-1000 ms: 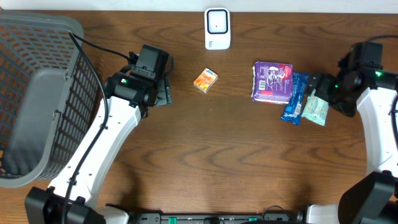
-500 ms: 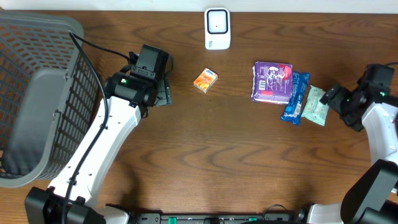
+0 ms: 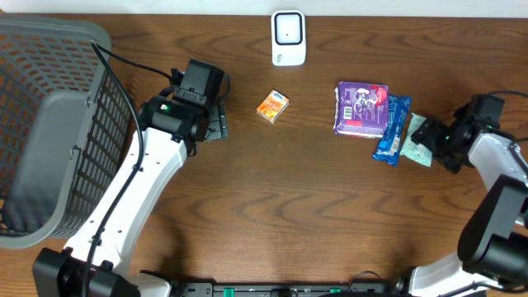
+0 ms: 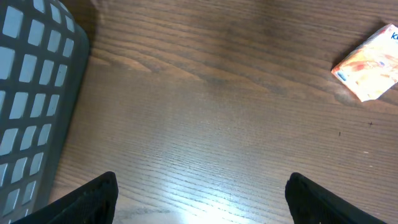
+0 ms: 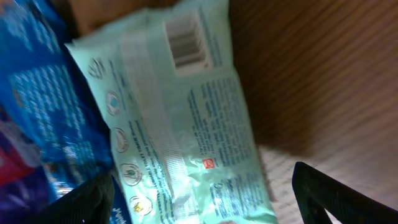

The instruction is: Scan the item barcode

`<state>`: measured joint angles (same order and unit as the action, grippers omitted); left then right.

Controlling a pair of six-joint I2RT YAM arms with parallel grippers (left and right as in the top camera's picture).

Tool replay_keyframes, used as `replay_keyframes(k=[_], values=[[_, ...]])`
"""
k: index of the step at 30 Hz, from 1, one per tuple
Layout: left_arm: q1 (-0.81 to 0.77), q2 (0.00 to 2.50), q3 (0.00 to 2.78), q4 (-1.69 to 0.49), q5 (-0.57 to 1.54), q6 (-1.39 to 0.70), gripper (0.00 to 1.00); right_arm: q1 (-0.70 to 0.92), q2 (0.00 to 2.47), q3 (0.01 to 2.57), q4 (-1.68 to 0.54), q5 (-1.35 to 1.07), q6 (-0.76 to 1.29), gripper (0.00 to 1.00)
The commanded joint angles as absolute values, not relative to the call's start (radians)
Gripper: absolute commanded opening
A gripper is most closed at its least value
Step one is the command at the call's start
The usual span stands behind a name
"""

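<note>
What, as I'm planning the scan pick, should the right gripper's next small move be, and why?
Probably ease the right gripper down and close on the pale green packet: its open jaws stand either side of the packet, which lies flat, barcode up, not yet gripped.

i see the pale green packet (image 5: 180, 118) flat, barcode (image 5: 185, 38) up, near the bench's (image 3: 313, 206) right edge; white scanner (image 3: 289, 37) at far edge.

Bare counter (image 3: 313, 206) spans the lower middle of the frame. A grey basket (image 3: 49, 124) blocks the left edge. At right, a purple packet (image 3: 361, 108), blue packet (image 3: 392, 130) and pale green packet (image 3: 419, 142) crowd together.
</note>
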<state>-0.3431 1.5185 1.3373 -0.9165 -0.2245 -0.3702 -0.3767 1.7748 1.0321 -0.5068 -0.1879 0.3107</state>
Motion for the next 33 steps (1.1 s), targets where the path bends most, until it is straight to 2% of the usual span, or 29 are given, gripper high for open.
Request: replay_keyframes(k=[1,4,8,14,25,33], values=[[-0.342,1.524,1.345,-0.919,-0.244,-0.379,0.86,-0.378,1.79,1.025,-0.506,-0.221,0.267,0.81],[-0.342,1.524,1.345,-0.919,-0.244,-0.379,0.86,-0.378,1.79,1.025,-0.518,-0.221,0.268,0.7],[-0.342,1.524,1.345,-0.919,-0.244,-0.379,0.86,-0.378,1.782,1.044,-0.581,-0.215,0.267,0.79],[-0.342,1.524,1.345,-0.919,-0.244,-0.379,0.86,-0.37,1.716,1.15,-0.735,-0.144,0.253,0.81],[-0.342,1.524,1.345,-0.919,-0.244,-0.379,0.86,-0.202,1.698,1.182,-0.703,0.105,0.284,0.61],[-0.342,1.524,1.345,-0.919,-0.244,-0.379,0.86,-0.086,1.776,1.182,-0.687,0.394,0.346,0.61]])
